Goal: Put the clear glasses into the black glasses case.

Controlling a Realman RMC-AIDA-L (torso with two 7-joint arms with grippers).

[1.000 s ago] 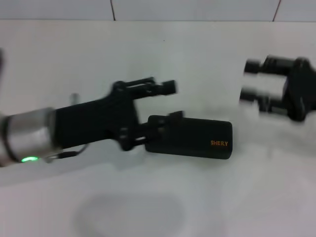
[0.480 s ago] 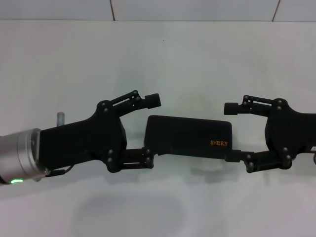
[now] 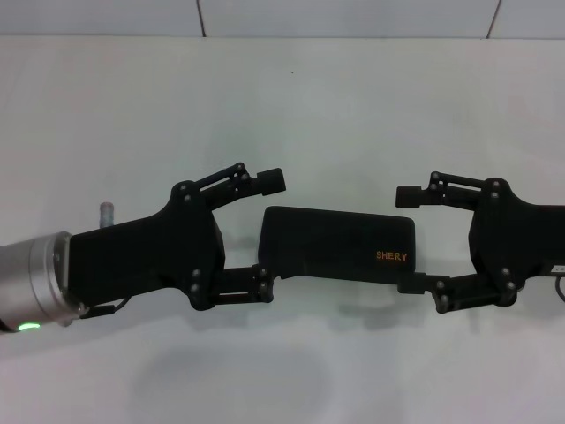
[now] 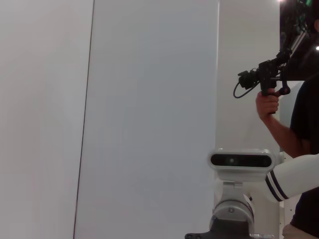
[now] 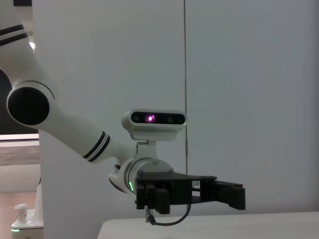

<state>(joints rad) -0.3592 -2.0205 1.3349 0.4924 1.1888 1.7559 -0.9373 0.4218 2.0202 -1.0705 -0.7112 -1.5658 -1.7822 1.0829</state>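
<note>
The black glasses case [image 3: 335,246] lies shut on the white table [image 3: 335,115], its orange lettering toward the right end. My left gripper [image 3: 267,231] stands open at the case's left end, one finger beyond it and one on the near side. At the right end my right gripper [image 3: 409,239] is open in the same way, straddling that end. Neither pair of fingers presses on the case. The clear glasses are out of view. In the right wrist view the left gripper [image 5: 234,195] shows from the side above the table edge.
A small grey cylinder [image 3: 106,212] is fixed to the left arm. The wall [image 3: 353,18] runs along the table's far edge. In the left wrist view a person [image 4: 299,129] holds a camera rig beyond the right arm.
The right arm came down from the far right to the case's right end. The left gripper drew back from over the case's left end and opened wider.
</note>
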